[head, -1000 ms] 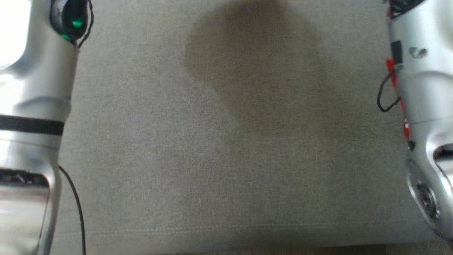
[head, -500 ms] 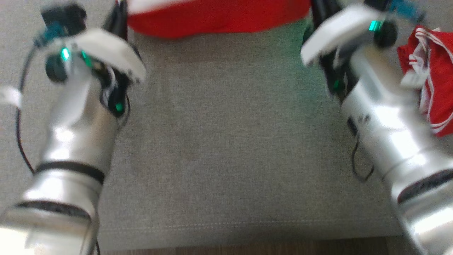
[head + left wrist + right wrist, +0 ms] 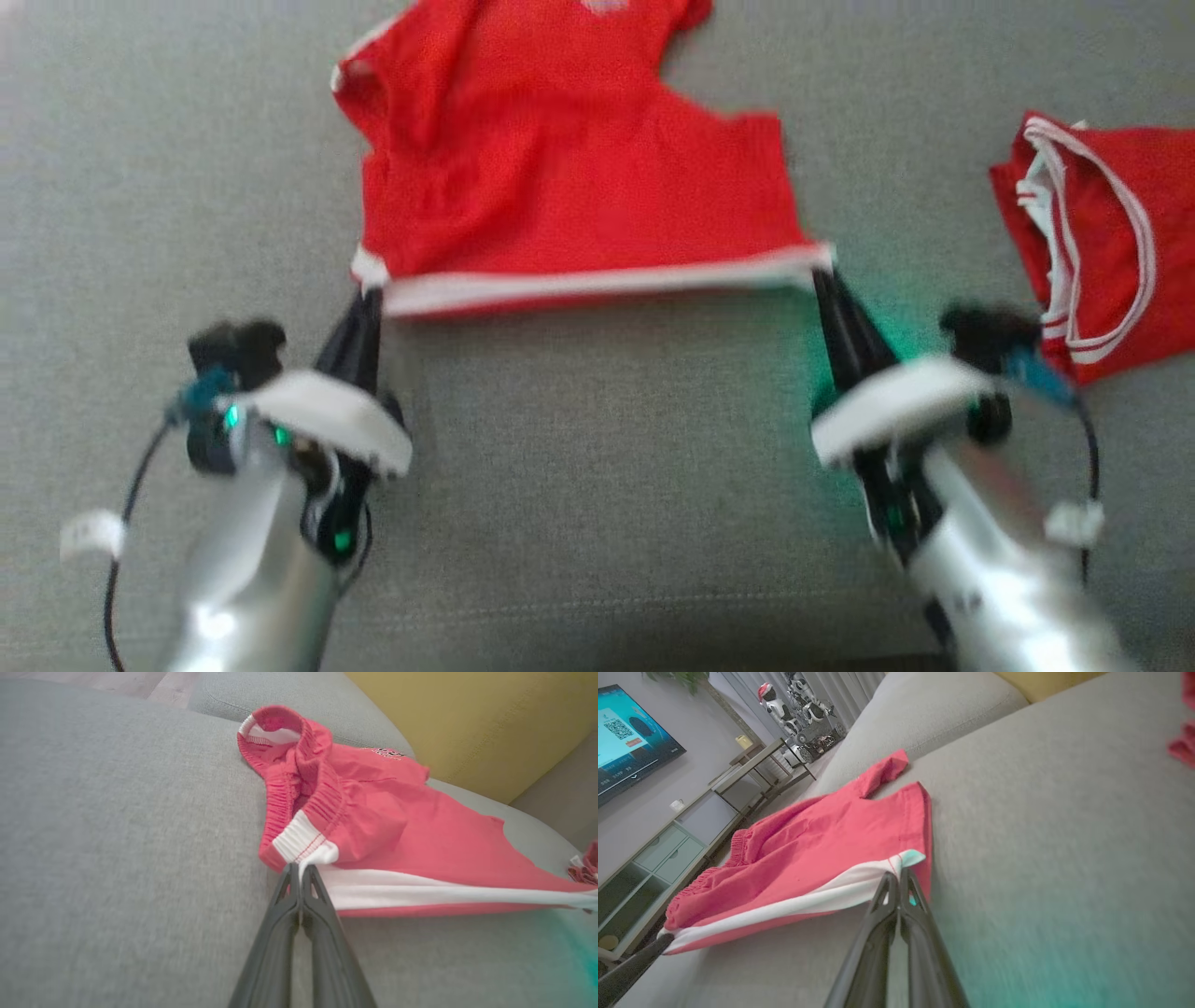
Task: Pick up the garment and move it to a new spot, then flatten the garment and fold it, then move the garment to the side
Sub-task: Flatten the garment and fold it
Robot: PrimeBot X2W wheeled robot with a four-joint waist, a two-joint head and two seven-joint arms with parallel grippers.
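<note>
The garment is a pair of red shorts with a white stripe along one edge, lying on the grey sofa cushion. My left gripper is shut on the near left corner of that edge, by the white end of the waistband. My right gripper is shut on the near right corner of the striped edge. The white stripe runs taut between the two grippers. The rest of the garment lies rumpled beyond them, with the elastic waistband bunched up at the left.
A second red garment with white trim lies at the right of the cushion, close to my right arm. A yellow cushion stands behind the sofa seat. A television and a low cabinet stand beyond the sofa.
My arms have come down, so the red garment and both grippers have come into the head view. Both grippers stay shut, each on a corner of the striped edge.
</note>
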